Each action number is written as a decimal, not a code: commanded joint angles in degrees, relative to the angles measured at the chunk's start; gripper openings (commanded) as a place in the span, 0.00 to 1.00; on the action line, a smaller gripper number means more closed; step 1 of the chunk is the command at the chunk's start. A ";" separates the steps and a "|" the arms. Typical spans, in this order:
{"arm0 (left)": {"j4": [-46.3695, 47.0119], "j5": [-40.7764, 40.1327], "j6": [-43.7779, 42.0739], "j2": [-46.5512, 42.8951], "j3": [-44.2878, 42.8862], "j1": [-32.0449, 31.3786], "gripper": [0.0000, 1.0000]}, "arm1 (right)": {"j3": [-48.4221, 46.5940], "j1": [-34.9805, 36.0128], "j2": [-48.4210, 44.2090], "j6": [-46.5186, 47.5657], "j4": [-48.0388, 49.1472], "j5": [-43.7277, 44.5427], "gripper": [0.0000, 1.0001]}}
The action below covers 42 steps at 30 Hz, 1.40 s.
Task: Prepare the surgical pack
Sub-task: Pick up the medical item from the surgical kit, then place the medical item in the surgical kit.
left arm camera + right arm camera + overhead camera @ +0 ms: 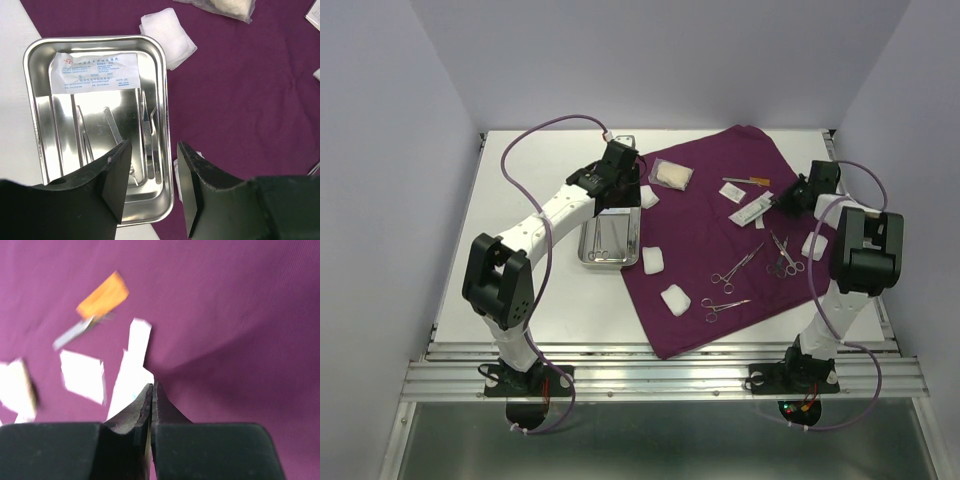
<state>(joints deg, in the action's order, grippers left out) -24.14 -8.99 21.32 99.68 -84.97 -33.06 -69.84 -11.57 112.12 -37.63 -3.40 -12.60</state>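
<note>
The dark-purple cloth [710, 240] lies spread over the table's middle and right. The steel tray [610, 263] sits at its left edge. My left gripper [154, 144] is open and empty, hovering over the tray's rim [164, 90]. The tray holds a printed packet [95, 72] and forceps [147, 135]. My right gripper [152, 386] is shut, pinching the end of a long white packet [131, 365] low over the cloth. It shows in the top view [786, 198] by that packet [752, 210]. Scissors and forceps [738, 265] lie on the cloth.
Gauze squares [653, 261] lie on the cloth near the tray, with another [813, 245] at the right. A clear packet of gauze [672, 175] lies at the back. A small white packet [732, 189] and an orange-tipped item [745, 181] lie behind the right gripper.
</note>
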 commanded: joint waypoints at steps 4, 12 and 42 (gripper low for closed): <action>2.26 -0.15 -0.23 -3.00 0.07 -0.25 0.52 | 5.42 1.55 -12.17 0.18 5.87 -8.85 0.01; 2.69 0.82 -0.93 -3.26 -0.64 -0.34 0.50 | 9.10 16.65 -15.35 1.51 2.60 -5.66 0.01; 2.78 0.03 -1.46 -2.03 -0.81 -0.96 0.50 | 9.54 25.11 -22.82 -12.29 6.28 -16.41 0.01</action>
<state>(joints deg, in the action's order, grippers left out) -22.04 -7.81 20.82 99.04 -84.86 -33.76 -62.26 11.29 88.88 -44.40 -3.33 -25.58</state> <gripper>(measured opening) 0.497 0.015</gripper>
